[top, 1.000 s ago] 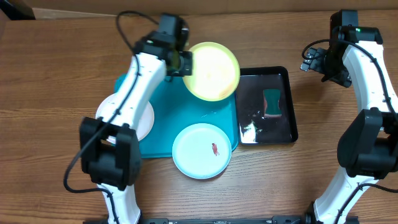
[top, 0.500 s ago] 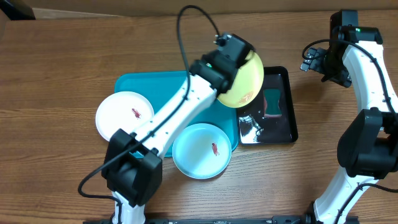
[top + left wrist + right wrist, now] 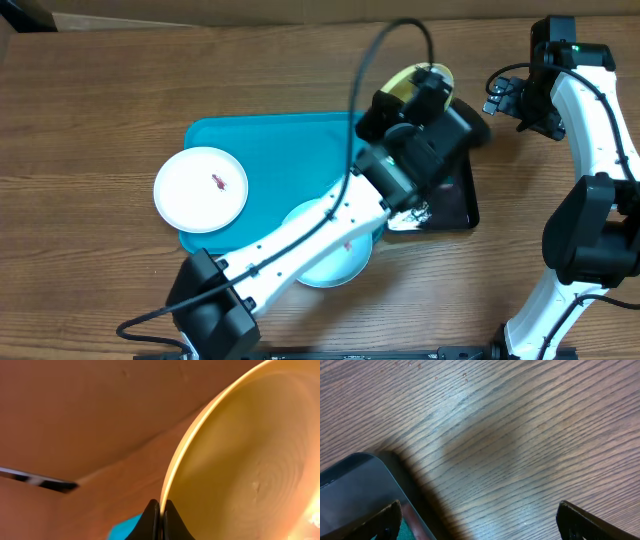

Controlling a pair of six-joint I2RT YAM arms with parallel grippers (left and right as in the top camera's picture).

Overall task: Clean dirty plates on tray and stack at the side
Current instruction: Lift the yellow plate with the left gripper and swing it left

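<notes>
My left gripper [image 3: 161, 508] is shut on the rim of the yellow-green plate [image 3: 245, 455], which fills the right part of the left wrist view. Overhead, this plate [image 3: 400, 80] is held tilted above the far end of the black tray [image 3: 462, 200], mostly hidden by the left wrist. A white plate [image 3: 200, 188] with a small red smear lies on the left of the turquoise tray [image 3: 290, 160]. A light blue plate [image 3: 345, 265] lies at the tray's front right, partly under the left arm. My right gripper [image 3: 479, 510] hangs open over bare table beside the black tray's corner [image 3: 350, 485].
The left arm stretches diagonally across the turquoise tray and covers most of the black tray. The right arm [image 3: 590, 130] stands along the table's right side. Wooden table [image 3: 90, 120] surrounds both trays.
The left arm has swung right with the yellow-green plate, from over the turquoise tray's back edge to above the black tray, tilting it. The right arm has not moved.
</notes>
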